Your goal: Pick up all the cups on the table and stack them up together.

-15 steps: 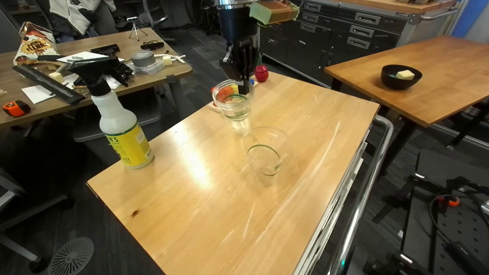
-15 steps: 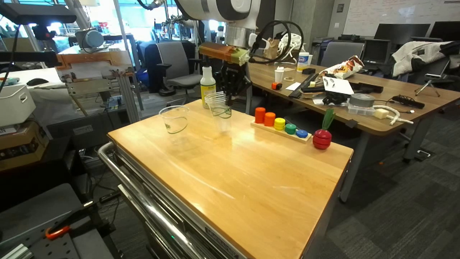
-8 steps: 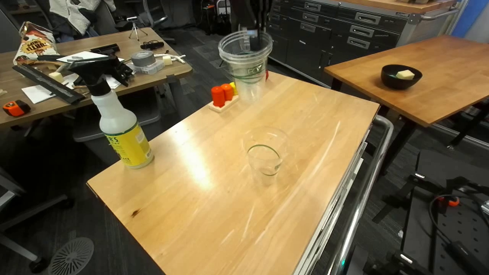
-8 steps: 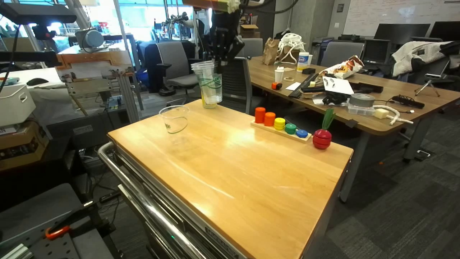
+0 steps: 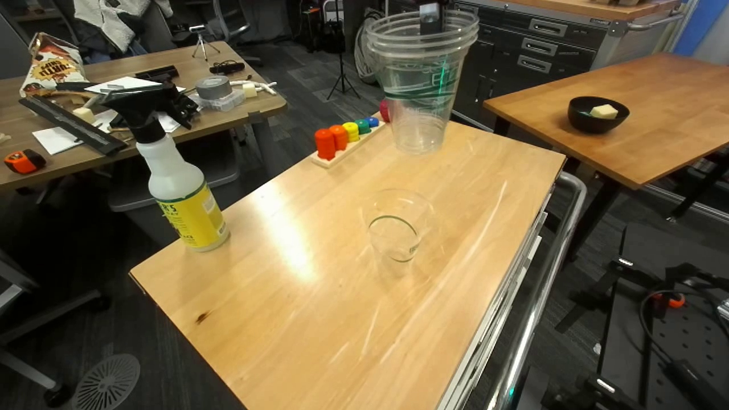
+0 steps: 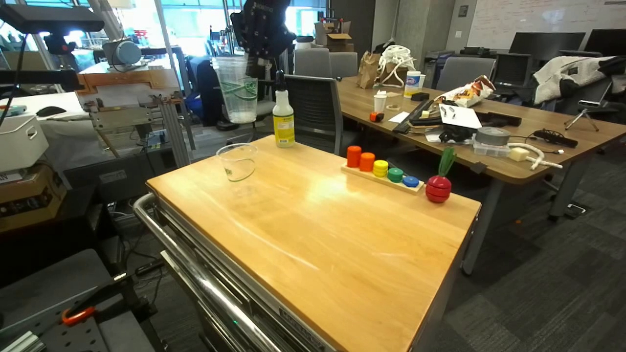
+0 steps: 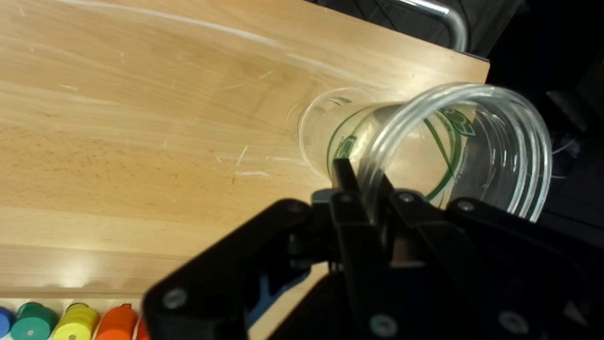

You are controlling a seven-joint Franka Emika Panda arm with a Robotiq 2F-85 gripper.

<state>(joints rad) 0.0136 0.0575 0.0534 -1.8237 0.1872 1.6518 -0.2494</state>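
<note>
In an exterior view, 3 nested cups (image 5: 421, 91) now hang farther toward 1 o'clock; in an exterior view, at 12 o'clock from the 1 standing cup (image 6: 238, 165); in the wrist view, the gripper (image 7: 364, 179) pinches their rim at 8 o'clock: nesting seems next

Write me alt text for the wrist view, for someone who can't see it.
The gripper holds a nested stack of clear plastic cups by the rim, seen from above. Partly hidden behind the stack, a single clear cup sits on the scratched light wood table below. Coloured blocks line the bottom left corner of the picture.
</note>
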